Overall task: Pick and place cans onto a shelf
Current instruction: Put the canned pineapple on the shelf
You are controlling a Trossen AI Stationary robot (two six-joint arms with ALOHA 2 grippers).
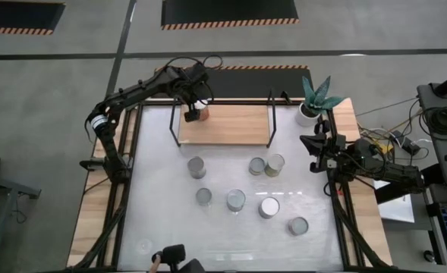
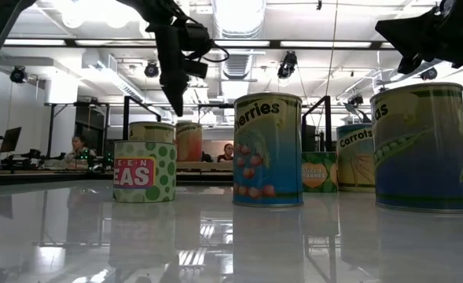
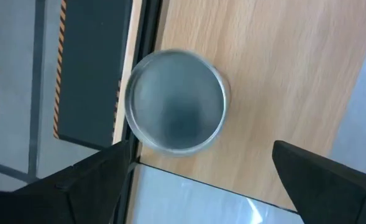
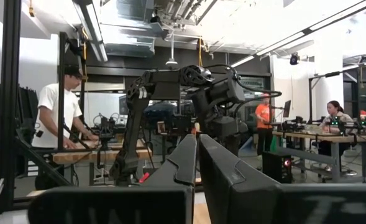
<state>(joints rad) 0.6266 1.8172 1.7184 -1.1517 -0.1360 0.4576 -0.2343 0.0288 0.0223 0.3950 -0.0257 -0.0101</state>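
One can (image 1: pixel 195 115) with an orange-red label stands on the far left corner of the wooden shelf (image 1: pixel 234 129). My left gripper (image 1: pixel 193 106) hangs just above it, open. In the left wrist view the can's grey lid (image 3: pixel 176 101) sits on the board (image 3: pixel 276 74) between my spread fingers (image 3: pixel 89 186), apart from both. Several more cans stand on the white table in front of the shelf, among them one (image 1: pixel 196 167) at the left and a pair (image 1: pixel 266 164) touching. My right gripper (image 1: pixel 314 148) waits shut at the table's right edge, holding nothing.
A white plant pot (image 1: pixel 308 112) stands right of the shelf. In the low view the nearest cans are green peas (image 2: pixel 144 170), cherries (image 2: pixel 267 149) and a large pea can (image 2: pixel 420 145). A dark object and a hand (image 1: pixel 174 256) show at the front edge.
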